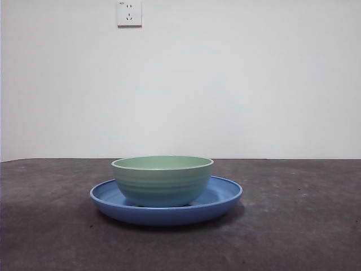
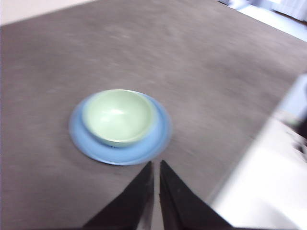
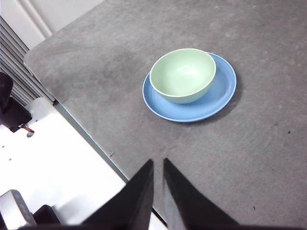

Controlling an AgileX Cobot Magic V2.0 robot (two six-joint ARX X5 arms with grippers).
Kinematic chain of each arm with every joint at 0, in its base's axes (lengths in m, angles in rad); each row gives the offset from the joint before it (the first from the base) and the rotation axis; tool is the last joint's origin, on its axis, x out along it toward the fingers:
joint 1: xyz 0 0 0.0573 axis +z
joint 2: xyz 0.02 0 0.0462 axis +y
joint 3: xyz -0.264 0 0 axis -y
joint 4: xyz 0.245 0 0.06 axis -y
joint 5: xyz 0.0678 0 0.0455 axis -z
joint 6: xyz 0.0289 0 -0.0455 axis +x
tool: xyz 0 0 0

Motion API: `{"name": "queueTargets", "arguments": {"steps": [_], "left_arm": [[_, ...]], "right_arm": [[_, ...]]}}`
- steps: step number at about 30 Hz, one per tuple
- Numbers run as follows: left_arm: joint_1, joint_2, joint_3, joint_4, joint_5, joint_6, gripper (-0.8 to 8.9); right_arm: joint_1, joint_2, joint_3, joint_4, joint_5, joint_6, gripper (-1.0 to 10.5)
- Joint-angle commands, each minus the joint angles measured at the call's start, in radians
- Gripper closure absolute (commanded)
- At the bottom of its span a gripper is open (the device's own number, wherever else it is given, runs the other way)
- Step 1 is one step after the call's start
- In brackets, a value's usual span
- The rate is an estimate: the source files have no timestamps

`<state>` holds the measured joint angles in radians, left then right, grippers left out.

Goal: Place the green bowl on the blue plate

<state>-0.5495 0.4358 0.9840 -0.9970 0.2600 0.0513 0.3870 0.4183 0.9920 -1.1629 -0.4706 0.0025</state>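
The pale green bowl stands upright inside the blue plate on the dark table, set a little toward one side of the plate. Both wrist views show the pair from above: the green bowl on the blue plate, and the green bowl on the blue plate. My left gripper is shut, empty, raised well back from the plate. My right gripper is also shut and empty, held high above the table's edge. Neither arm shows in the front view.
A white wall with a socket stands behind the table. The table edge and a white robot base lie below my right gripper. A white surface borders the table beside my left gripper.
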Motion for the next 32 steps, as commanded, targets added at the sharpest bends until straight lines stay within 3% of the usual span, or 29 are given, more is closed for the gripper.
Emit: {"name": "queueTargets", "arguments": {"steps": [1, 8, 12, 19, 32], "left_arm": [[0.13, -0.003, -0.033, 0.053, -0.009, 0.069, 7.94], [0.46, -0.109, -0.336, 0.448, -0.035, 0.014, 7.94], [0.546, -0.179, -0.542, 0.66, -0.087, -0.021, 7.94], [0.523, -0.285, -0.81, 0.867, -0.301, -0.151, 7.94], [0.522, -0.368, -0.946, 0.855, -0.321, -0.145, 7.94]], "right_arm": [[0.006, -0.002, 0.007, 0.01, -0.001, -0.011, 9.2], [0.006, -0.002, 0.007, 0.01, -0.001, -0.011, 9.2], [0.006, -0.002, 0.007, 0.01, -0.001, -0.011, 9.2], [0.006, -0.002, 0.007, 0.01, -0.001, -0.011, 9.2], [0.006, -0.002, 0.007, 0.01, -0.001, -0.011, 9.2]]}}
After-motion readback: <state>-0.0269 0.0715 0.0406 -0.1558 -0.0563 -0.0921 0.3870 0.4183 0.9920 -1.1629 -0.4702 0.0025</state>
